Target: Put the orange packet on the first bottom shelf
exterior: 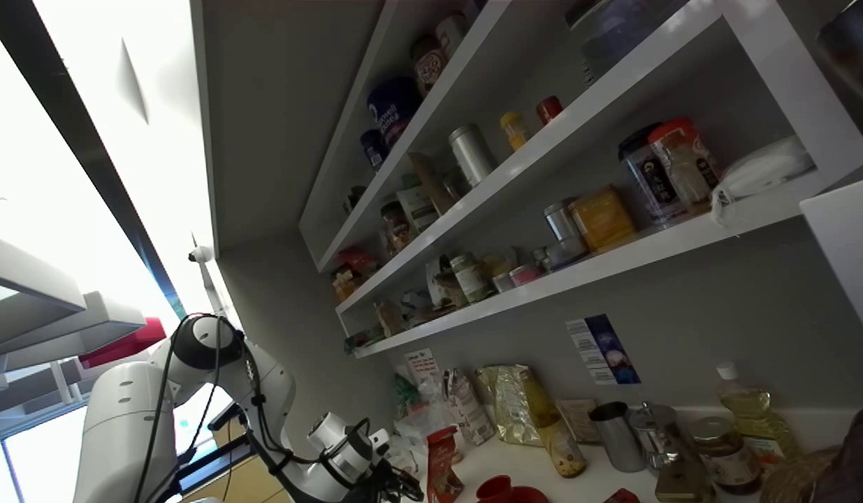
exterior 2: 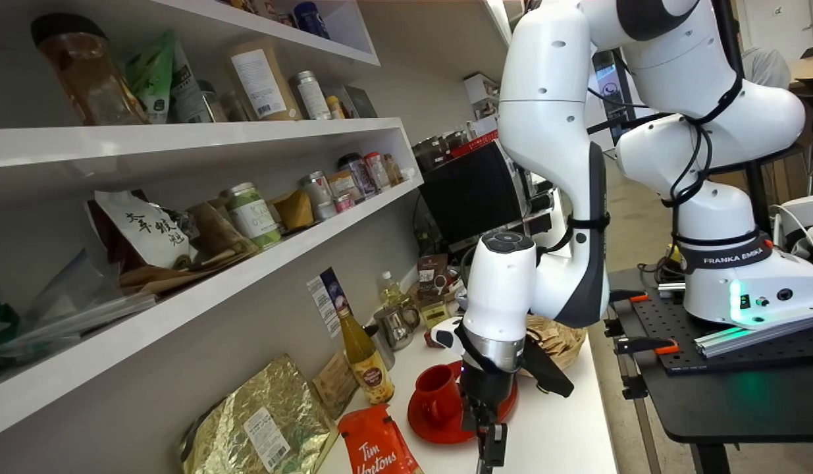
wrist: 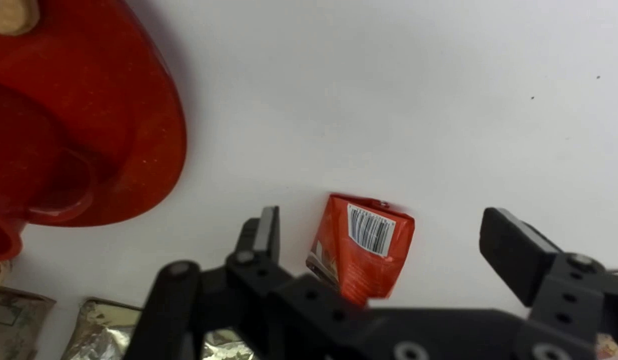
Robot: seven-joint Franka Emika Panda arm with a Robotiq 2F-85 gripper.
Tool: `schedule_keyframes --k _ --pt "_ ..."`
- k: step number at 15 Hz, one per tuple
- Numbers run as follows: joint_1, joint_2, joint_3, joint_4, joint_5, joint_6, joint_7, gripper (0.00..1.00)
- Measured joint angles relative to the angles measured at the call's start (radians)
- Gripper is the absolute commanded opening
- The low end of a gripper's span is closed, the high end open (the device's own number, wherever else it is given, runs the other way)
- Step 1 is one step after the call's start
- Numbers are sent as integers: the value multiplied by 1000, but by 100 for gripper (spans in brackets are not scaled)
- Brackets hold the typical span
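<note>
The orange packet is a red-orange bag standing on the white counter. It shows in both exterior views point(exterior: 442, 464) point(exterior 2: 378, 444) and, with a barcode, in the wrist view point(wrist: 371, 245). My gripper point(wrist: 386, 232) is open and empty. In the wrist view the packet lies between its fingers, nearer the left one, with its lower part hidden behind the gripper body. In an exterior view the gripper point(exterior 2: 488, 444) hangs beside the packet, apart from it. The first bottom shelf, the lowest long white plank point(exterior: 543, 285), also shows in an exterior view point(exterior 2: 248, 281), above the counter.
A red cup point(exterior 2: 438, 388) stands on a red saucer point(exterior 2: 422, 428) beside the gripper. A gold foil bag point(exterior 2: 261, 421) and a yellow bottle point(exterior 2: 367, 355) stand by the wall. The bottom shelf holds bags, a green-labelled jar point(exterior 2: 253, 214), tins and other jars.
</note>
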Motion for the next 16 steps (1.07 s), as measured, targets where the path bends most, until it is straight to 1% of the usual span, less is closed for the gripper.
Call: schedule_keyframes --k 5,12,16 --pt "-67 12 20 11 -1 49 -2 100" --pt "-178 28 140 52 -7 91 -8 100" --pt "-270 50 217 104 -20 91 -35 100"
